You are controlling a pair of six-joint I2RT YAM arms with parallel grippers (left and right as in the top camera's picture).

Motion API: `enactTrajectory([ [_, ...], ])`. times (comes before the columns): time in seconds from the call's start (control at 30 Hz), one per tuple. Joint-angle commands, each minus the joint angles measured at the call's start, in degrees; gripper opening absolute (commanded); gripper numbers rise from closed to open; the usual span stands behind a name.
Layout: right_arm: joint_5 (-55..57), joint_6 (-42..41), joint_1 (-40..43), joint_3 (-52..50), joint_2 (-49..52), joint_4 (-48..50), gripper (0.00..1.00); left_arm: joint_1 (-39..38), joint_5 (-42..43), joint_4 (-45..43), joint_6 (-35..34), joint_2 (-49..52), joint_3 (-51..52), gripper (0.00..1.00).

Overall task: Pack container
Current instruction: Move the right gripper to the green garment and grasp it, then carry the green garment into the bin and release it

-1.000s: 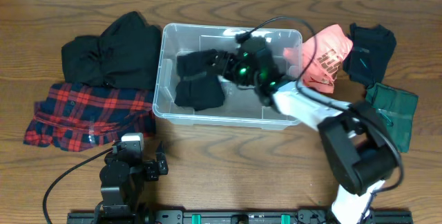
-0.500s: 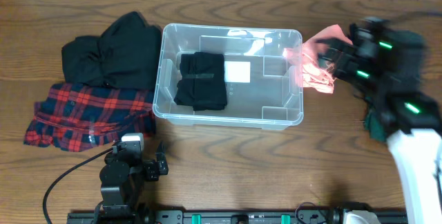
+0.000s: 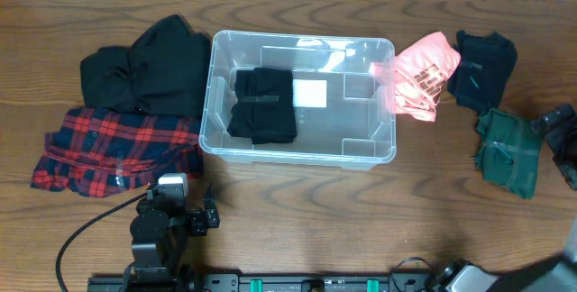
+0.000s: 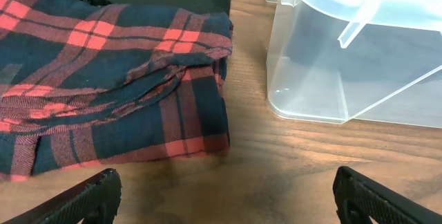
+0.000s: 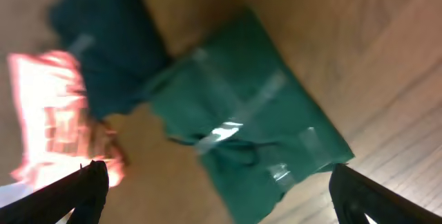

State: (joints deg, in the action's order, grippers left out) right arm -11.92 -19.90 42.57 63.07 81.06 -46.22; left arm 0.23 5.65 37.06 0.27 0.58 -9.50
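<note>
The clear plastic container [image 3: 214, 85] stands mid-table with a folded black garment [image 3: 263, 104] lying in its left half and a white label [image 3: 311, 94] on its base. Its near left corner shows in the left wrist view [image 4: 359, 10]. My right gripper [image 3: 554, 134] is open and empty at the table's right edge, above a folded green garment [image 3: 509, 148], which fills the right wrist view [image 5: 255, 127] between the spread jaws [image 5: 217, 193]. My left gripper [image 3: 180, 209] is open and empty near the front edge, with bare wood between its fingers [image 4: 224, 200].
A pink garment [image 3: 422, 74] and a dark navy garment [image 3: 482, 65] lie right of the container. A black garment [image 3: 144, 71] and a red plaid shirt [image 3: 117, 148] lie left of it; the plaid shirt also shows in the left wrist view [image 4: 103, 79].
My right gripper has let go of the black garment in the container and swung out to the right, over the green garment. The left arm has not moved.
</note>
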Motion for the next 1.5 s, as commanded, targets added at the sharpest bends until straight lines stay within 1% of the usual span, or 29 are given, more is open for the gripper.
enactTrajectory([
  [0.0, -1.77, 3.41, 2.78, -0.72, 6.71, 1.60, 0.97, -0.20, 0.11, -0.04, 0.57, -0.35, 0.52, 0.98],
  [0.13, -1.81, 5.99, 4.57, -0.72, 14.08, 3.80, 0.93, -0.20, 0.11, -0.02, 0.57, -0.35, 0.52, 0.98],
  [0.2, -1.73, 7.50, 4.83, -0.72, 16.92, 4.00, 0.92, -0.20, 0.11, -0.04, 0.57, -0.35, 0.52, 0.98],
  [0.4, -1.66, 11.91, 5.05, -0.72, 23.45, 5.27, 0.95, -0.20, 0.11, -0.04, 0.57, -0.35, 0.52, 0.98],
  [0.5, -4.11, 13.20, 5.03, -0.72, 26.16, 5.75, 0.90, -0.20, 0.11, -0.04, 0.57, -0.35, 0.52, 0.98],
  [0.53, -5.95, 13.99, 5.03, -0.72, 26.73, 5.99, 0.86, -0.20, 0.11, -0.02, 0.57, -0.35, 0.52, 0.98],
  [0.6, -11.04, 16.00, 4.98, -0.72, 27.85, 6.60, 0.73, -0.20, 0.11, -0.04, 0.57, -0.35, 0.52, 0.98],
  [0.67, -12.81, 16.59, 4.98, -0.72, 28.33, 6.62, 0.56, -0.20, 0.11, -0.04, 0.57, -0.35, 0.52, 0.98],
  [0.7, -12.83, 16.57, 4.98, -0.72, 28.33, 6.56, 0.45, -0.20, 0.11, -0.02, 0.57, -0.35, 0.52, 0.98],
  [0.73, -12.98, 16.57, 4.98, -0.68, 28.26, 6.32, 0.38, -0.20, 0.11, -0.04, 0.57, -0.35, 0.52, 0.98],
  [0.77, -13.77, 16.57, 5.03, -0.55, 28.09, 5.95, 0.27, -0.20, 0.11, -0.04, 0.57, -0.35, 0.52, 0.98],
  [0.8, -14.69, 16.52, 5.05, -0.37, 27.80, 5.57, 0.21, -0.20, 0.11, -0.04, 0.57, -0.35, 0.52, 0.98],
  [0.83, -16.20, 16.24, 5.05, -0.15, 27.10, 5.22, 0.18, -0.20, 0.11, -0.04, 0.57, -0.35, 0.52, 0.98],
  [0.93, -19.89, 14.25, 4.98, 0.72, 23.80, 4.13, 0.13, -0.20, 0.11, -0.04, 0.57, -0.35, 0.52, 0.98],
  [1.0, -23.98, 13.07, 4.70, 1.09, 19.82, 3.54, 0.08, -0.20, 0.11, -0.04, 0.57, -0.35, 0.52, 0.98],
  [1.07, -28.50, 10.75, 3.80, 1.09, 14.64, 2.58, 0.01, -0.20, 0.11, -0.04, 0.57, -0.35, 0.52, 0.98],
  [1.17, -32.24, 9.22, 0.79, 1.09, 5.97, -0.22, 0.01, -0.20, 0.11, -0.02, 0.57, -0.35, 0.52, 0.98],
  [1.23, -32.26, 9.22, -2.80, 1.09, -0.13, -2.12, 0.01, -0.20, 0.11, -0.04, 0.57, -0.35, 0.52, 0.98],
  [1.33, -32.30, 8.44, -10.67, 1.09, -8.31, -2.78, 0.01, -0.20, 0.11, -0.04, 0.57, -0.35, 0.52, 0.98],
  [1.47, -31.69, 3.02, -23.30, 1.09, -15.85, 1.75, 0.01, -0.20, 0.11, -0.04, 0.57, -0.35, 0.52, 0.98],
])
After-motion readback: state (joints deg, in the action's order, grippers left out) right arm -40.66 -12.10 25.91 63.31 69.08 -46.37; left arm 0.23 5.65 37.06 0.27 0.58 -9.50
